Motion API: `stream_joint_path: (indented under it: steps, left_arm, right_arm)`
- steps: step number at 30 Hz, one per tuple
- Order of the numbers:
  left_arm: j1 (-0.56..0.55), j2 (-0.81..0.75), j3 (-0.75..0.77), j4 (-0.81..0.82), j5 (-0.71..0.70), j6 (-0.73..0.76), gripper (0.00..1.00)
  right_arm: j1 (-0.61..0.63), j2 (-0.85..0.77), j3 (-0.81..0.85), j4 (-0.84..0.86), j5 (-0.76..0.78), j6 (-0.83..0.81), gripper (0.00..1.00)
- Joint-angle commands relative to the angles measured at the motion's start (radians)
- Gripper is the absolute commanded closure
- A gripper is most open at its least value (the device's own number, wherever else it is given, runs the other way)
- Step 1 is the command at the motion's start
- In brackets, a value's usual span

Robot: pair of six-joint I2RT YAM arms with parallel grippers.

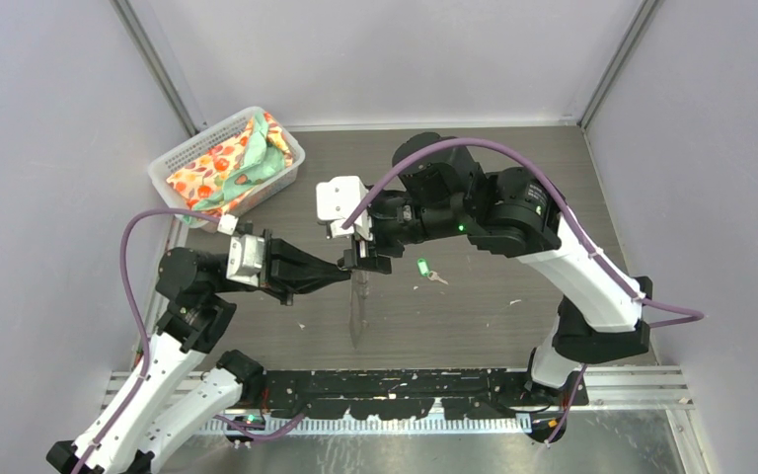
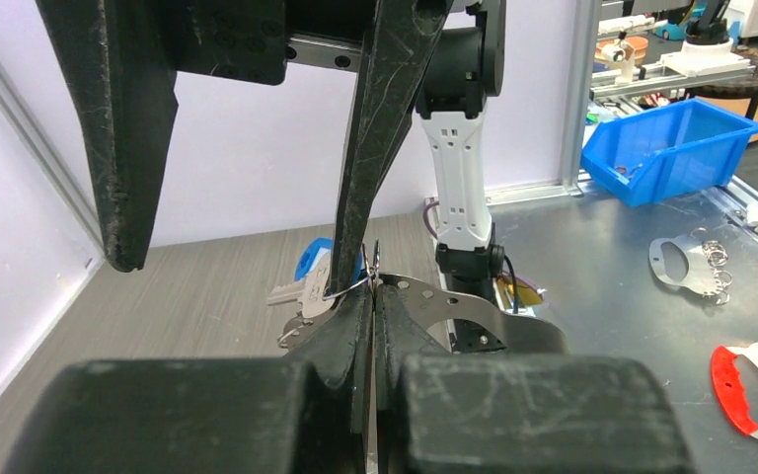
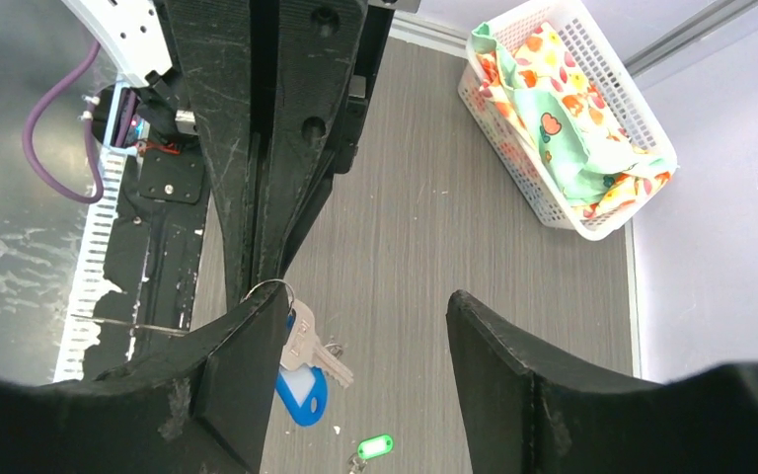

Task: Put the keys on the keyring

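Landmark: my left tool [image 1: 343,269], its tips; every place below is told from there.
Room: plain pale walls [image 1: 59,148] on three sides, with metal posts in the back corners.
Worktop [image 1: 493,316]: grey wood-grain, with pale crumbs scattered on it on the near side of the left tool.
Base plate [image 1: 405,380]: a black strip along the near edge, well on the near side of the left tool.
Right arm [image 1: 572,267]: it arches in from the right and ends right at the left tool.
Left arm [image 1: 173,355]: it reaches in from the near left corner, with a purple cable [image 1: 133,286] looped beside it.
Basket [image 3: 523,163]: white mesh, well apart from the left tool toward the back left corner, with a fruit-print cloth [image 1: 237,163] bundled inside.
Blue bin [image 2: 671,148]: far past the left tool, outside the enclosure on a metal bench.
Right tool [image 3: 367,301]: fingers spread wide, nothing between them. One finger stands against the left tool's tips and hides part of what I hold.
Left tool, state: pressed together, pinching the wire.
Keyring [image 3: 268,282]: a thin wire loop arching out of the left tool's tips.
Blue-tagged key [image 3: 301,395]: hanging at the loop, just beside the left tool's tips, clear of the worktop.
Green-tagged key [image 1: 421,266]: lying flat on the worktop to the right of the left tool, apart from both tools.
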Motion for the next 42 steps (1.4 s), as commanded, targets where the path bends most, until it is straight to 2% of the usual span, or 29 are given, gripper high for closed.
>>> stream_joint_path:
  steps: [1,9,15,24,42]
  left_arm:
    - [-0.005,-0.027,0.004,0.169,-0.04,-0.014,1.0]
    - [-0.016,-0.051,-0.013,0.192,-0.024,-0.029,1.0]
    - [-0.023,-0.081,-0.014,0.171,-0.024,-0.02,1.0]
    - [-0.023,-0.116,-0.021,0.134,-0.021,0.003,1.0]
    - [-0.025,-0.161,-0.043,0.126,-0.014,0.012,1.0]
  right_arm:
    - [-0.004,-0.003,0.01,-0.092,0.021,0.007,0.35]
    - [-0.009,-0.038,-0.116,0.052,0.016,-0.026,0.33]
    - [-0.036,0.062,0.029,-0.106,-0.126,-0.028,0.34]
    - [-0.051,0.087,0.049,-0.206,-0.266,0.018,0.33]
    - [-0.126,0.175,0.123,-0.208,-0.531,0.108,0.34]
